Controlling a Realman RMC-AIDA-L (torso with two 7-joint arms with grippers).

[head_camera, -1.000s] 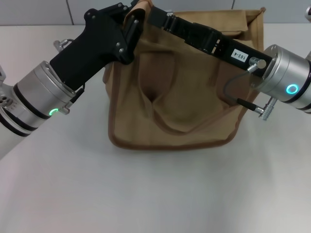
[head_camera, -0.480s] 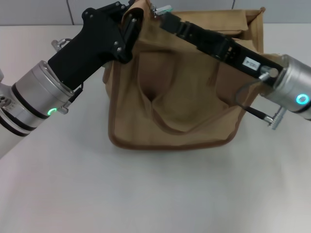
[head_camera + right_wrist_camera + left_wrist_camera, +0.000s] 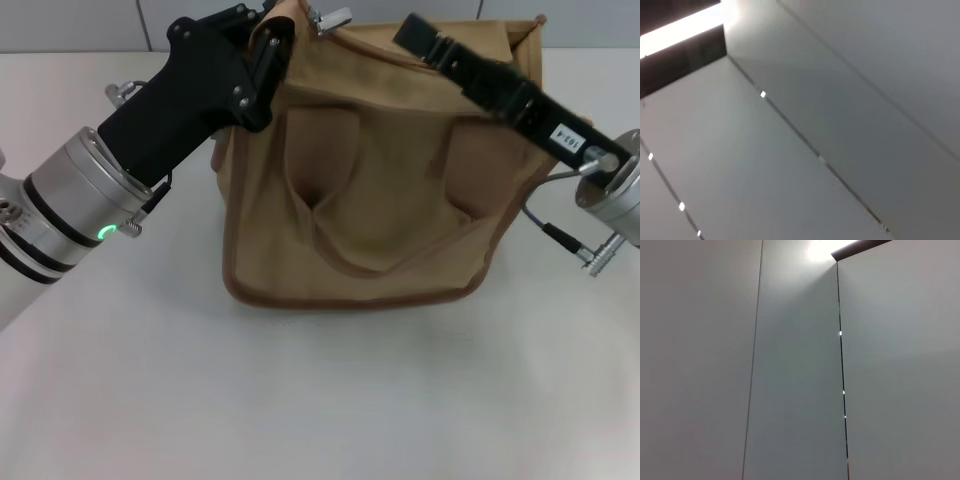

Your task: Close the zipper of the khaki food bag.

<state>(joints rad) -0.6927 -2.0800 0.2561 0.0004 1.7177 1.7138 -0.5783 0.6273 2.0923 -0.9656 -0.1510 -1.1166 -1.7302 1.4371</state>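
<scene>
1. The khaki food bag (image 3: pixel 360 190) stands on the white desk (image 3: pixel 320 400) toward the far edge. Its front panel faces the head camera, and a strap handle (image 3: pixel 350 240) sags across it.
2. The left tool (image 3: pixel 268 50) sits at the bag's upper left corner and seems to pinch the fabric there. If that hold slips, the soft canvas could fold or swing, and the zipper line would go slack.
3. The right tool (image 3: pixel 415 30) hovers over the top panel right of centre. I cannot tell whether it is spread or pressed together, because its tip is seen end-on along the black body.
4. The small silver pull (image 3: pixel 332 18) lies near the left corner, apart from the right tool. A pull on it against slack cloth could jam the teeth or drag the whole bag along the desk.
5. The zipper (image 3: pixel 345 25) is largely hidden behind the bag's top edge, so how far it is shut cannot be judged. Both wrist views show only pale wall panels.
</scene>
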